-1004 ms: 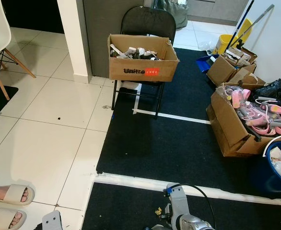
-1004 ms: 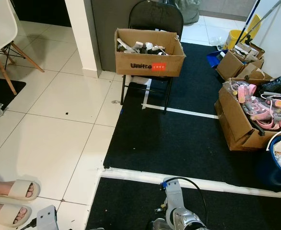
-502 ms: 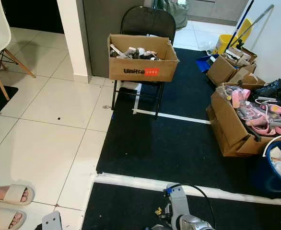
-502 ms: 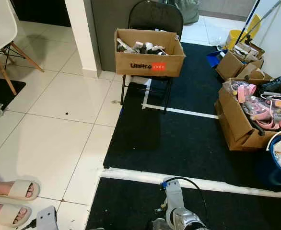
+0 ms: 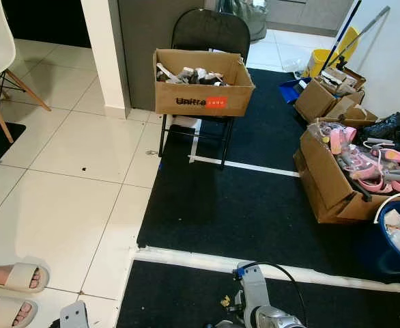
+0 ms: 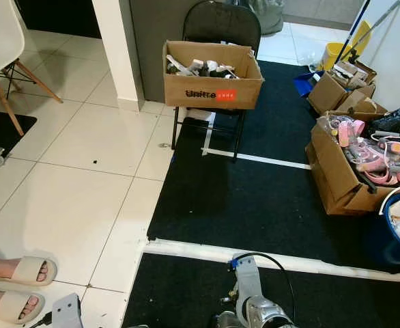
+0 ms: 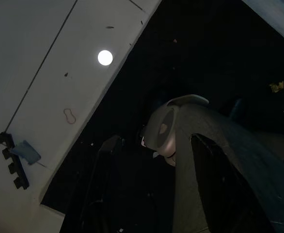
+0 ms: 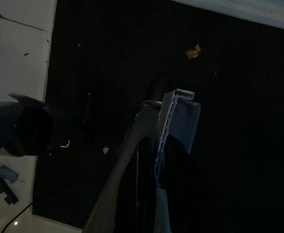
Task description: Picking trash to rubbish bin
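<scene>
White tiles and black mats (image 5: 241, 205) cover the floor. A small yellow scrap (image 5: 224, 301) lies on the near mat, close to its far edge and just beside the right arm (image 5: 258, 307). It can also be seen in the right wrist view (image 8: 194, 51). The trash looks to be the grey ribbed piece already held in the right gripper. The blue bin (image 5: 391, 239) stands at the right edge of the far mat, well apart from the scrap. White and crumpled rubbish is already seen in it.

Both arms hang low. The right gripper (image 8: 173, 141) is seen in the dark, closed on the grey piece. The left gripper (image 7: 147, 184) looks spread, with nothing held.

To do this step well, the body should be bent down first. The right gripper should be put straight over the scrap, because the scrap is tiny and flat and can slip.

A box (image 5: 203, 82) on a black chair (image 5: 210, 34) is full of grey and white parts. A bigger box (image 5: 330, 181) by the bin holds pink things. A person's feet in sandals (image 5: 12, 280) are at the near left.
</scene>
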Tool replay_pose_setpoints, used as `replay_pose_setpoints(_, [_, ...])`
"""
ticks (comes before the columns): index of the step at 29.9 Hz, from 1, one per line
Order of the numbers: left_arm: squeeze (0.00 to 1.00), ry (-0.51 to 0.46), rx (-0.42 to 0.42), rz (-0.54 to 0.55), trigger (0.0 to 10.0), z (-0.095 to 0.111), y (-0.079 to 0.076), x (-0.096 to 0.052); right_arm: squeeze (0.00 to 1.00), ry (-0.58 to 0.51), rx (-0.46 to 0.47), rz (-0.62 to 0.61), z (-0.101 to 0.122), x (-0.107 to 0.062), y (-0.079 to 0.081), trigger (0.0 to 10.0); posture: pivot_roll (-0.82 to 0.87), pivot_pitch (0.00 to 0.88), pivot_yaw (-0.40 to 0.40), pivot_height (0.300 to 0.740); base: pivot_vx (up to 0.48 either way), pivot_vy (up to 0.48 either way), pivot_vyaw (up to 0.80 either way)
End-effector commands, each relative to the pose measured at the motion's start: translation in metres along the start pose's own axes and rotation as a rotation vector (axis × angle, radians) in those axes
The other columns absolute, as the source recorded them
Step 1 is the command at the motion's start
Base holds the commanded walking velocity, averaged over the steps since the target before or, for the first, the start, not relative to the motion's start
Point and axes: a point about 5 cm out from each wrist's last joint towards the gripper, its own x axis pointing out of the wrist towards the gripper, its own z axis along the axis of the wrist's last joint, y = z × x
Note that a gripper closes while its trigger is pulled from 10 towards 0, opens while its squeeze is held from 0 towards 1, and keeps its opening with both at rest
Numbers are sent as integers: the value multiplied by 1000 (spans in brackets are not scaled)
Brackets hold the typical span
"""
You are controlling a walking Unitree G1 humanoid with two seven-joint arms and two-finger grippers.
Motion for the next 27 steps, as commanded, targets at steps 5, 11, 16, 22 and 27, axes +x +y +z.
replay_pose_setpoints(5, [0,31,4,9,10000,-7,4,-1,0,16,4,-1,-5,0,-1,10000,116,77,-49,740,0,0,0])
replay_pose_setpoints(11, [0,29,3,10,10000,-7,6,-2,0,16,1,-1,-5,0,-1,10000,116,77,-49,740,0,0,0])
replay_pose_setpoints(16, [0,29,1,8,10000,-7,5,-2,0,14,7,-1,-5,0,-1,10000,116,74,-50,740,0,0,0])
replay_pose_setpoints(22, [0,29,-1,7,10000,-8,4,-2,0,14,8,-1,-5,0,-1,10000,116,74,-50,740,0,0,0])
replay_pose_setpoints(27, [0,28,-4,6,10000,-8,3,-1,0,14,8,-1,-5,0,-1,10000,116,74,-50,740,0,0,0])
